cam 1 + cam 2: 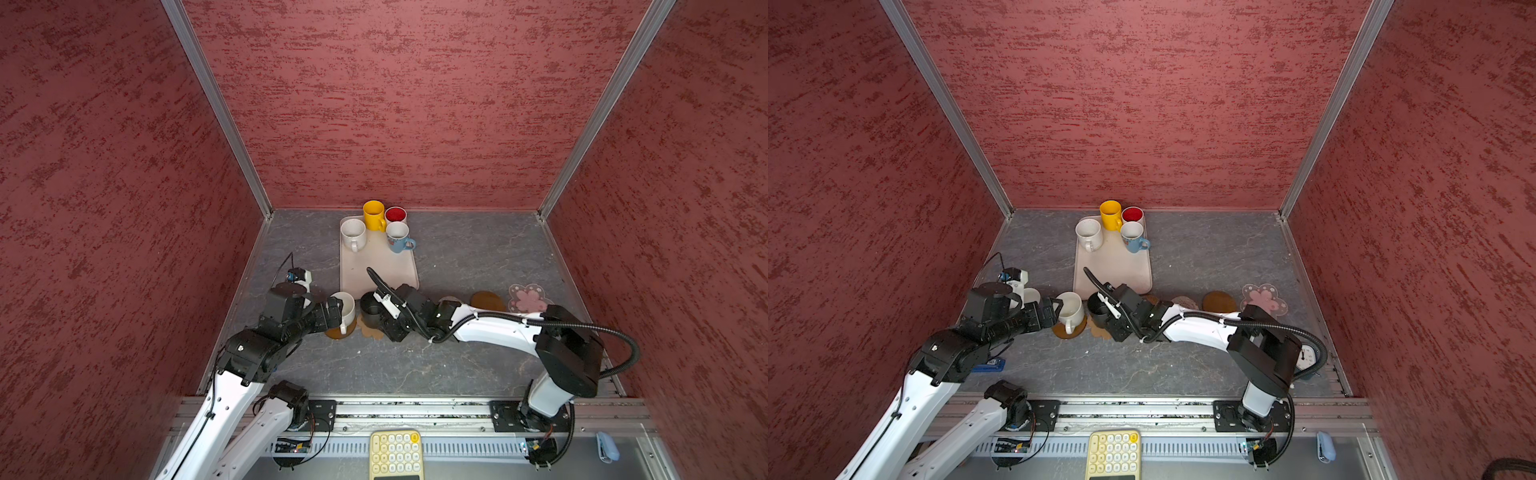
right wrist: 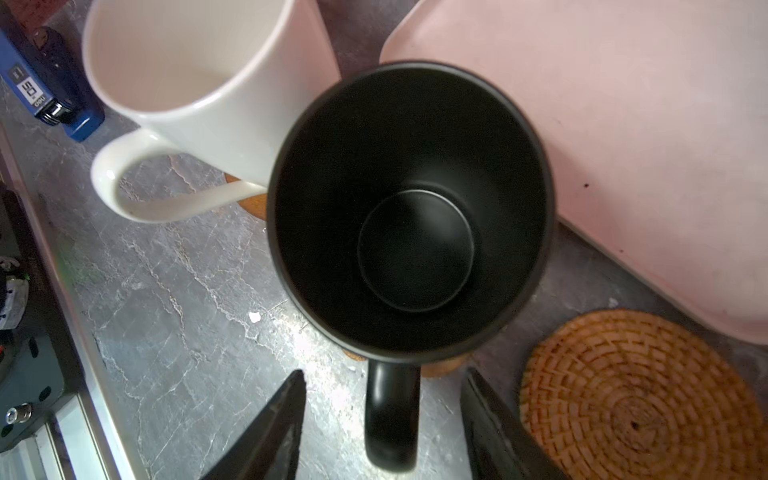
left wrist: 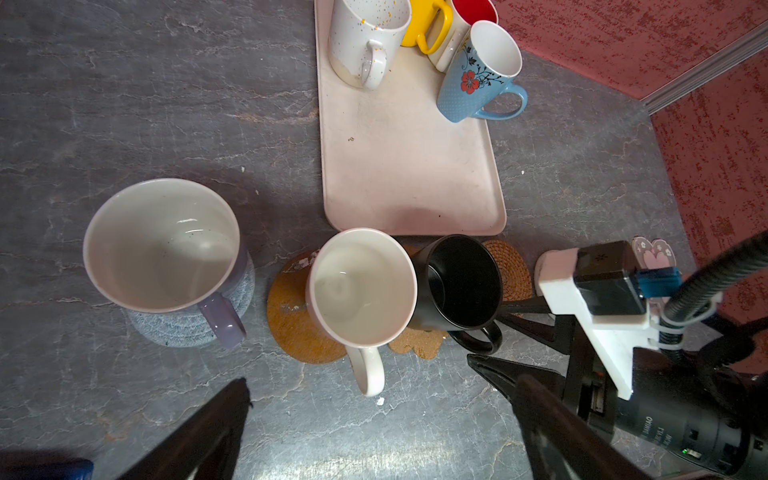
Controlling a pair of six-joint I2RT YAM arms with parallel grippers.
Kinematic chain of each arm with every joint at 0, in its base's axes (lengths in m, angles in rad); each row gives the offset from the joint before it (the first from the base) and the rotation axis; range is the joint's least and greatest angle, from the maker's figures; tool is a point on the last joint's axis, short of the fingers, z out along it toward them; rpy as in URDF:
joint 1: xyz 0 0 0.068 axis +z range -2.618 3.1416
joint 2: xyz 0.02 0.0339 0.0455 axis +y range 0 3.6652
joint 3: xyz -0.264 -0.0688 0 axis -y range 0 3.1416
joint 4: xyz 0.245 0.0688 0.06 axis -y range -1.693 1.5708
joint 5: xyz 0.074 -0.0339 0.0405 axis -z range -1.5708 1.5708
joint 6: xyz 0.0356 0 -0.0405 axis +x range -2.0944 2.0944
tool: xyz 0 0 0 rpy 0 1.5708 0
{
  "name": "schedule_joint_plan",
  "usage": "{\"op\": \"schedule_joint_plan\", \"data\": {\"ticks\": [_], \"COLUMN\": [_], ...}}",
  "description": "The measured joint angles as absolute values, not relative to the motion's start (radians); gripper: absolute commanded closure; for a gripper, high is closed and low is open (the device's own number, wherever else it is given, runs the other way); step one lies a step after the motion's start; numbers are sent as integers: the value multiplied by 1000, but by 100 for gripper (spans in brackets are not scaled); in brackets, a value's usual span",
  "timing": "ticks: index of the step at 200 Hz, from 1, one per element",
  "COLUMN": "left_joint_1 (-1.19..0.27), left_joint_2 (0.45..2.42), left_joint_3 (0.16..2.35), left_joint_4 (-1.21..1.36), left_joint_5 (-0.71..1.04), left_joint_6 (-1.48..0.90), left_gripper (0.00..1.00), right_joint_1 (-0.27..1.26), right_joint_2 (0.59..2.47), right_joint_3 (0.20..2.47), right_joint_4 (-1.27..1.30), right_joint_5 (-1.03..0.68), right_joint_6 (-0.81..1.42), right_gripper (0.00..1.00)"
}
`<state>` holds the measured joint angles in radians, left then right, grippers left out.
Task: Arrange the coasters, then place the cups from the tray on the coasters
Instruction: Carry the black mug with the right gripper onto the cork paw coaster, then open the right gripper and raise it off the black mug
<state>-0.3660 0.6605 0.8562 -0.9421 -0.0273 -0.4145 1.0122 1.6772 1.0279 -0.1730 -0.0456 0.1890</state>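
The cream tray [image 1: 378,274] holds a yellow cup [image 1: 373,214], a red-lined cup [image 1: 395,215], a speckled white cup [image 1: 353,233] and a blue cup [image 1: 399,237]. In front of it a white cup [image 3: 361,286] stands on an amber coaster [image 3: 286,320]. A black cup [image 2: 411,208] rests on the paw coaster [image 3: 417,343]. My right gripper [image 2: 383,374] is open, its fingers either side of the black handle with gaps. My left gripper [image 3: 358,374] is open high above the table. A pale cup [image 3: 162,245] sits on the grey woven coaster [image 3: 174,328].
Rattan coaster [image 2: 636,399], whitish woven coaster [image 1: 1185,302], a second amber coaster [image 1: 486,300] and the pink flower coaster [image 1: 528,299] lie in a row to the right. A blue object [image 1: 990,365] and a dial timer [image 1: 1308,355] sit near the front corners. Red walls enclose three sides.
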Motion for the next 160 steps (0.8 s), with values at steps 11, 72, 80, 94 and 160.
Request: {"op": "schedule_joint_plan", "data": {"ticks": [11, 72, 80, 94, 160], "left_joint_1": [-366, -359, -359, -359, -381], "left_joint_2": [661, 753, 775, 810, 1028], "left_joint_3": [856, 892, 908, 934, 1033], "left_joint_4": [-942, -952, -952, -952, -888], "left_joint_5": [-27, -24, -25, -27, -32], "left_joint_6": [-414, -411, -410, -410, -406], "left_gripper": [1, 1, 1, 1, 1], "right_joint_1": [1012, 1012, 1012, 1012, 995], "right_joint_2": [1665, 1565, 1532, 1470, 1234], "right_joint_3": [1022, 991, 979, 961, 831], "right_joint_4": [-163, -149, -149, -147, -150], "right_joint_5": [-46, -44, -39, -27, 39], "right_joint_6": [187, 186, 184, 183, 196], "right_gripper": [31, 20, 18, 15, 6]}}
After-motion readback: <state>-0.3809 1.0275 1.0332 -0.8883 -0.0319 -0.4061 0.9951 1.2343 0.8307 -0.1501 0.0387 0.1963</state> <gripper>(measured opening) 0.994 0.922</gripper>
